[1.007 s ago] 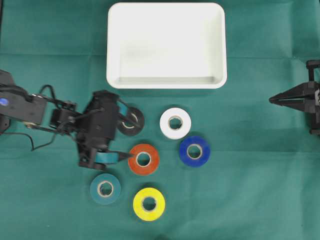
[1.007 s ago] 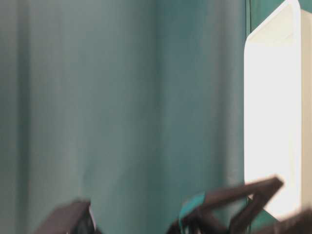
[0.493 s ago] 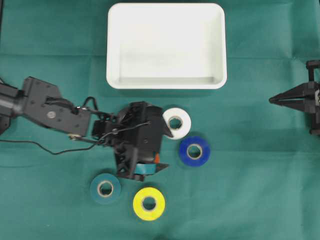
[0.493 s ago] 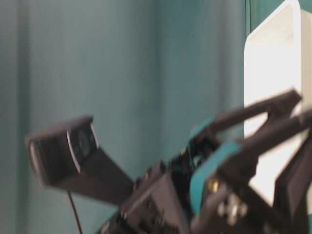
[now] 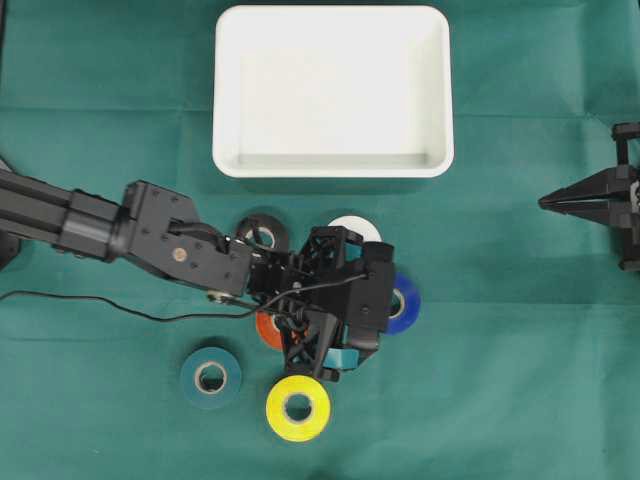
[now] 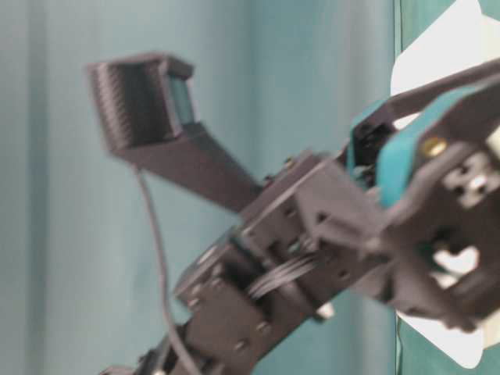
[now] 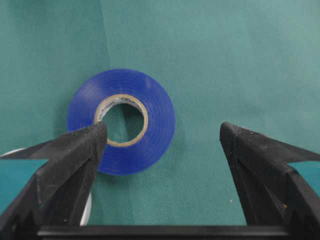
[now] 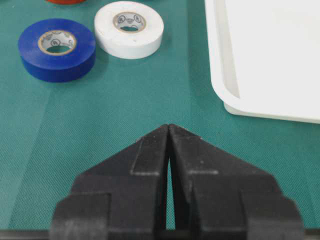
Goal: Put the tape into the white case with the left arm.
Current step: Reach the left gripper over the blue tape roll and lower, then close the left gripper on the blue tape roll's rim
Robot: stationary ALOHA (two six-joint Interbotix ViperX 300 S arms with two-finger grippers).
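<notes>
The white case (image 5: 330,100) stands empty at the back of the green cloth. Several tape rolls lie in front of it. My left gripper (image 5: 380,318) hangs open over the cluster, its arm reaching in from the left. In the left wrist view the left gripper (image 7: 162,127) holds nothing. The blue tape (image 7: 157,107) lies flat just ahead, with the left fingertip (image 7: 95,137) over the edge of its hole. From overhead only the right side of the blue tape (image 5: 408,305) shows. My right gripper (image 5: 545,200) rests shut at the far right, and the right gripper (image 8: 168,127) is empty.
White tape (image 5: 352,222) and black tape (image 5: 250,225) peek out behind the arm. A sliver of orange tape (image 5: 268,328) shows under it. Yellow tape (image 5: 276,408) and teal tape (image 5: 190,378) lie nearer the front. The case corner (image 8: 265,60) sits left of the right gripper.
The left arm has swept right, from the black and orange rolls to over the blue one, jaws staying open. The black roll is uncovered again. The right arm is still.
</notes>
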